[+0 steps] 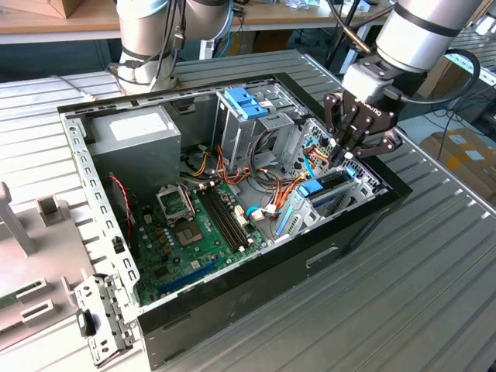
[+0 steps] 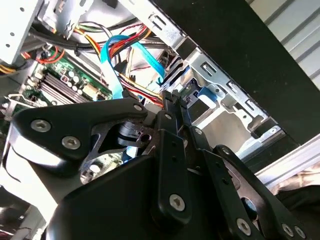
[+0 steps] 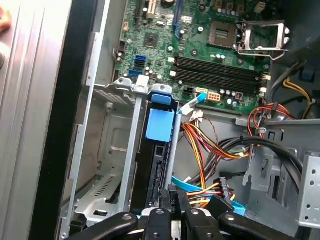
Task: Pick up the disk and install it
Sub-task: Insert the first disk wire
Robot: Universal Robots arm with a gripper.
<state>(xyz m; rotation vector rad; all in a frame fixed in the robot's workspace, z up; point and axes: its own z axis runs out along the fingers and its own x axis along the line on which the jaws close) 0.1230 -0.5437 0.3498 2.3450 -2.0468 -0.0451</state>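
- The claw is hanging at the right centre of the exterior view, just inside the far-right rim of the open computer case, its fingers nearly together with something thin pinched between them.
- The disk is sitting on edge in the metal bay, dark side showing, a blue tab at its end, directly beneath the claw in the first wrist view.
- Orange and blue cables are crowding the bay's inner side; the case wall is hemming in the outer side.
- The ribbed worktop is lying open at lower right.
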